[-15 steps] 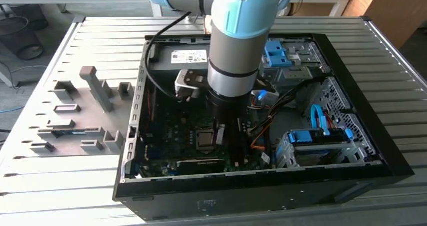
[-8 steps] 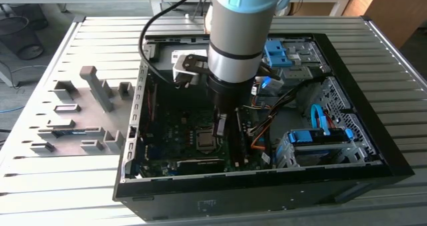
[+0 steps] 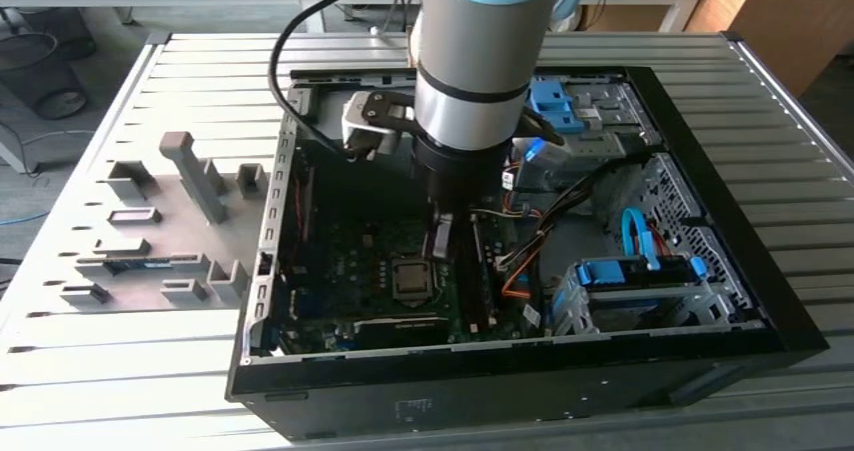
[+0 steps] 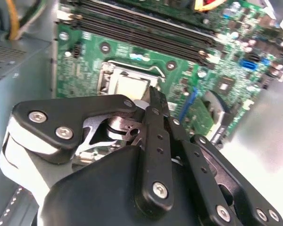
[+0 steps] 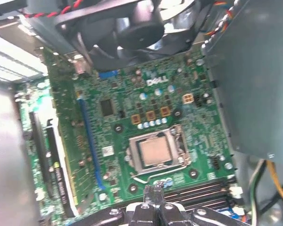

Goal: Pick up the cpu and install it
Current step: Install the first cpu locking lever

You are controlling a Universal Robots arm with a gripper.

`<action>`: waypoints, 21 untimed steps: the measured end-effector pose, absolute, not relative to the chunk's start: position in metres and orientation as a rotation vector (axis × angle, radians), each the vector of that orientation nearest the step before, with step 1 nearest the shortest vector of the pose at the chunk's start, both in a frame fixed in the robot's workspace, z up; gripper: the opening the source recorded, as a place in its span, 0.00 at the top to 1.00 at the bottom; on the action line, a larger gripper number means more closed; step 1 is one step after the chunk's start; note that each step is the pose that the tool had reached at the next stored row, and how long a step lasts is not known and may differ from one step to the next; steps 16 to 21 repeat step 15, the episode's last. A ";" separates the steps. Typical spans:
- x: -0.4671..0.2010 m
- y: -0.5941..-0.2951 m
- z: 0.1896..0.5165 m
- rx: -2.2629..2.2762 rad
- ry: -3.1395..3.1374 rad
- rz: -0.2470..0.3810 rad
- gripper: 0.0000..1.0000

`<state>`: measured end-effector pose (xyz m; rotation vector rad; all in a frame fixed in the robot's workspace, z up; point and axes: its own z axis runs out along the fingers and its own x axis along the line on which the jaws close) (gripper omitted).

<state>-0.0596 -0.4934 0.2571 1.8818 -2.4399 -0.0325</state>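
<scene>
1. Exterior view: arm reaching down into the open computer case (image 3: pixel 747 301), gripper (image 3: pixel 451 233) hanging over the motherboard (image 3: pixel 350 271); socket (image 3: pixel 412 280) lying just beside it, toward the case's near edge.
2. Second wrist view: fingertips (image 4: pixel 156 101) pressing together, gripping nothing; cpu (image 4: pixel 131 87) sitting in the socket just beyond them.
3. First wrist view: cpu (image 5: pixel 155 151) lying flat and square inside the socket frame, fingertips (image 5: pixel 154 193) closed, near it but apart.

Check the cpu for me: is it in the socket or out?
In. The cpu lies flat inside the socket's metal frame on the motherboard in both wrist views, and the gripper is above the board beside it, not touching the chip.
</scene>
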 end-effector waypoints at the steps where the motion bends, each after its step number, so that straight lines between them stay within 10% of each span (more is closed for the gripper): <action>1: -0.060 -0.493 0.257 1.886 -2.444 -0.044 0.90; 21: -0.067 -0.479 0.257 1.893 -2.453 -0.064 0.90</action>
